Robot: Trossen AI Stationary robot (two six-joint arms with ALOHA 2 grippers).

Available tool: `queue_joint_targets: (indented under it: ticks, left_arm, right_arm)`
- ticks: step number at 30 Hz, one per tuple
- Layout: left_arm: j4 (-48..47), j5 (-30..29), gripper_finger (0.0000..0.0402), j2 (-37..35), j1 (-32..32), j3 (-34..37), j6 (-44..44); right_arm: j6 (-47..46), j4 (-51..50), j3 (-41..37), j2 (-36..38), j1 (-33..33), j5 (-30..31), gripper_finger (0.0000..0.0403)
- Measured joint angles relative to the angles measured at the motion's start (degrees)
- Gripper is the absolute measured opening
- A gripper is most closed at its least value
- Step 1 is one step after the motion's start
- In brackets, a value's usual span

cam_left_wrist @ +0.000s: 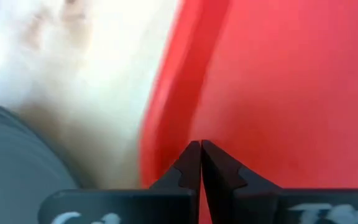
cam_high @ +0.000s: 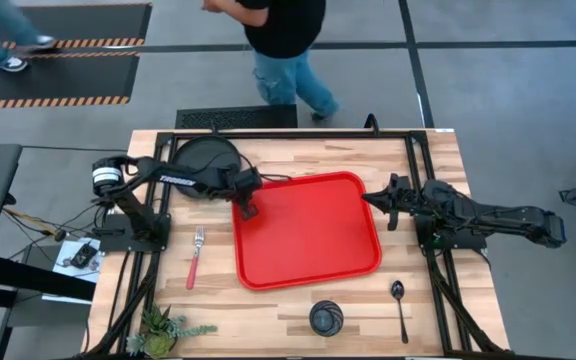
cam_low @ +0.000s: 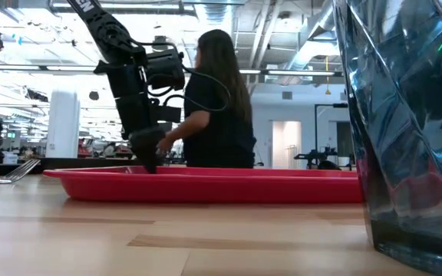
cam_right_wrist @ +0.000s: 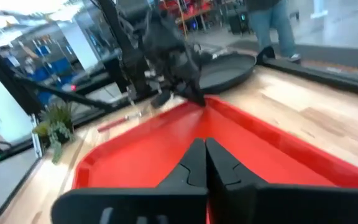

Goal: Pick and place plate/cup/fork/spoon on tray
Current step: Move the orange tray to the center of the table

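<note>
Closest to the low camera stands the cup [cam_low: 409, 126], filling that picture's right side, and behind it the tray [cam_low: 206, 184] lies as a long red band across the table; the left gripper [cam_low: 148, 157] comes down from above with its tip touching the tray's rim, a person [cam_low: 213, 100] stands behind it, and the fork [cam_low: 14, 170] shows at the far left. From the high view, the left gripper [cam_high: 246, 205] sits at the tray's [cam_high: 308, 230] corner beside the plate [cam_high: 206, 160], which lies just behind this gripper under the left arm. The fork [cam_high: 195, 257] lies beside the tray's left edge, its long axis running from the table's far side to its near side, tines toward the far side and red handle toward the near edge. The spoon [cam_high: 399, 308] lies near the right front corner of the tray, bowl toward the tray and handle toward the near edge, and the cup [cam_high: 326, 318] stands in front of the tray. The right gripper [cam_high: 393, 200] waits just beside the tray's right edge. In the left wrist view, the left gripper [cam_left_wrist: 201, 163] has its fingers pressed together with nothing between them, over the tray's rim [cam_left_wrist: 173, 93]. In the right wrist view, the right gripper [cam_right_wrist: 204, 158] is also closed on nothing, pointing over the tray [cam_right_wrist: 154, 149] toward the plate [cam_right_wrist: 225, 68].
</note>
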State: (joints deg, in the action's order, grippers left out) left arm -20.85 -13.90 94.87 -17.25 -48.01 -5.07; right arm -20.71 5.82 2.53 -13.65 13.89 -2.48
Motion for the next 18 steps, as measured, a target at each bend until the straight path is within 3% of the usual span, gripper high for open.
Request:
queue_joint_targets:
  ticks: [6, 18]
  left_arm:
    - [2.7, 0.1, 0.0, 0.0, -2.1, 0.0, 2.4]
    - [9.9, -1.8, 0.0, 0.0, -4.7, 0.0, 7.6]
  right_arm:
    - [0.1, -13.7, 7.2, -4.2, 0.0, 1.8, 0.0003]
    - [-10.4, -19.3, 10.6, -12.3, 0.0, 2.6, 0.0004]
